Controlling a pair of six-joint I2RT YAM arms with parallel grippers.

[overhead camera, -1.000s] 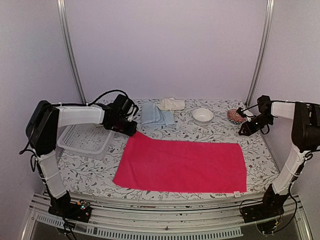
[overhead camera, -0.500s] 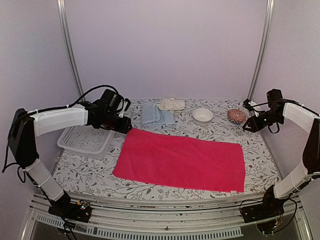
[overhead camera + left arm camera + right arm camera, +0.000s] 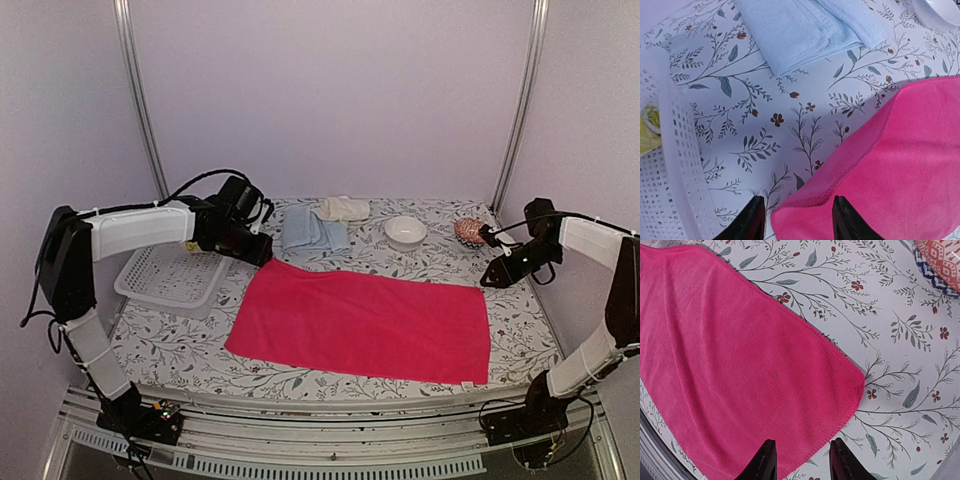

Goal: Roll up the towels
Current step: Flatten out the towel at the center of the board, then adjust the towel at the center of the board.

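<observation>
pink towel (image 3: 365, 325) flat mid-worktop, edges free. left gripper (image 3: 798, 220) and right gripper (image 3: 802, 460) part-open, empty, over its far corners.

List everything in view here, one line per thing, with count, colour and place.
pink towel: one, hot pink, spread flat mid-table
light blue towel: one, pale blue, folded, far side left of centre
cream towel: one, cream, bunched at the far edge
yellow-green cloth: one, only a scrap showing inside the basket
basket: one, white, perforated, left side
white bowl: one, far side right of centre
patterned bowl: one, red and white, far right
table covering: one, white with a floral print
left gripper: black, open over the pink towel's far left corner
right gripper: black, open over its far right corner
</observation>
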